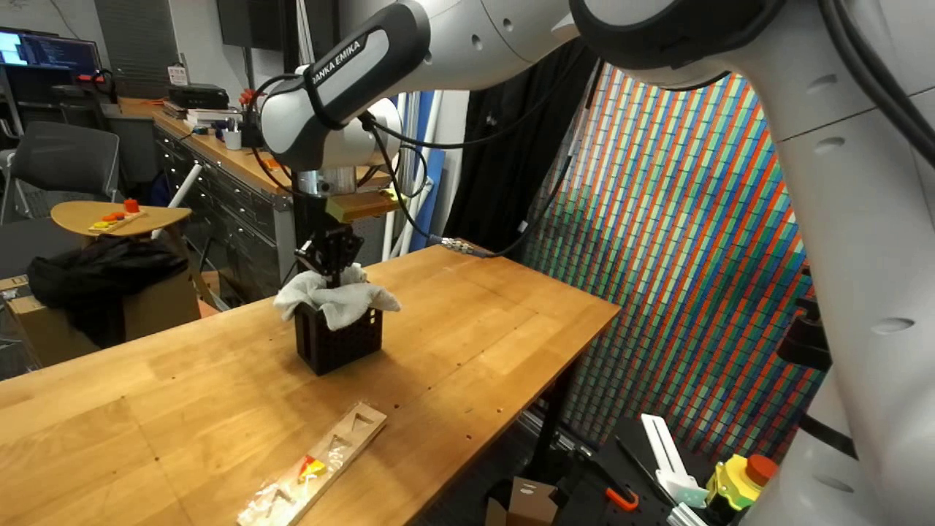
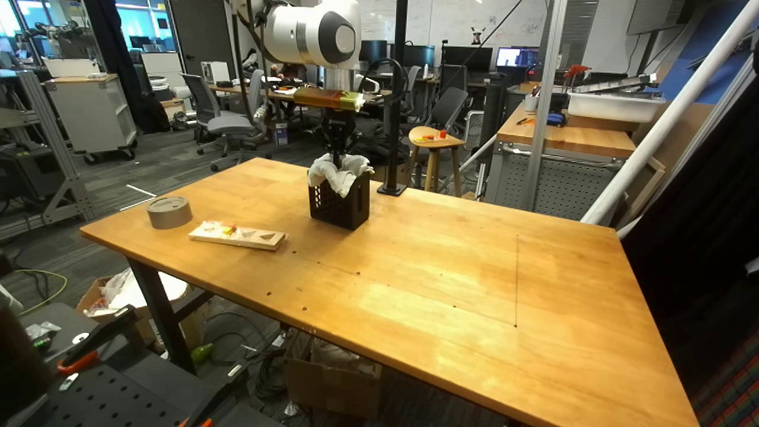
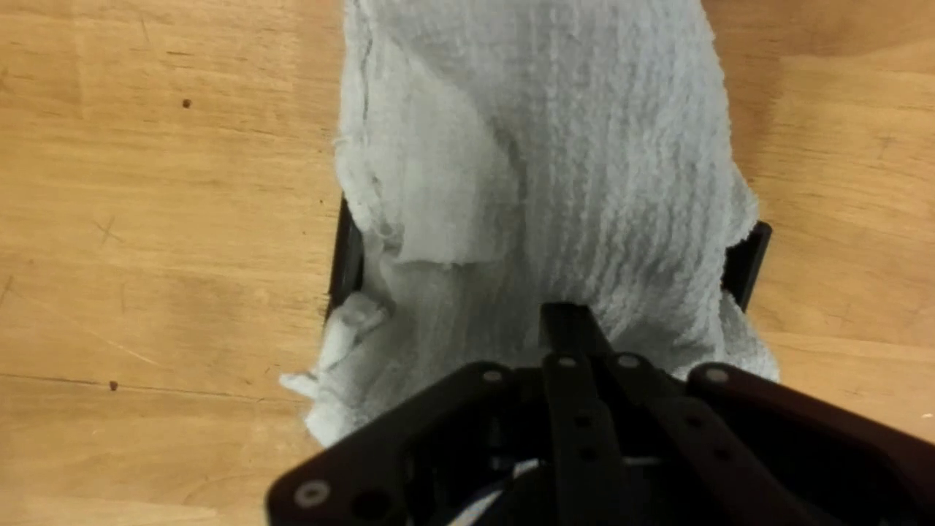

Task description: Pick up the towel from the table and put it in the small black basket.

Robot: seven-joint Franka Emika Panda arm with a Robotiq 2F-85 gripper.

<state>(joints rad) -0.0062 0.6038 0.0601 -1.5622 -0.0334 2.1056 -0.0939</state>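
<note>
The black basket (image 1: 337, 345) stands upright on the wooden table; it also shows in an exterior view (image 2: 341, 206), and its rim peeks out in the wrist view (image 3: 746, 264). The light grey towel (image 1: 349, 307) lies in the basket's mouth, sunk in the middle, with ends draped over the rim; it also shows in an exterior view (image 2: 339, 179) and the wrist view (image 3: 621, 161). My gripper (image 3: 568, 315) points down with its fingers together, tips pressed on the towel's sunken middle. No cloth shows between the fingers. The basket's inside is hidden by the towel.
A wooden puzzle strip (image 1: 321, 464) in plastic wrap lies on the table near the basket. A tape roll (image 2: 169, 212) sits near a table corner. A black post (image 2: 392, 188) rises from the table edge close behind the basket.
</note>
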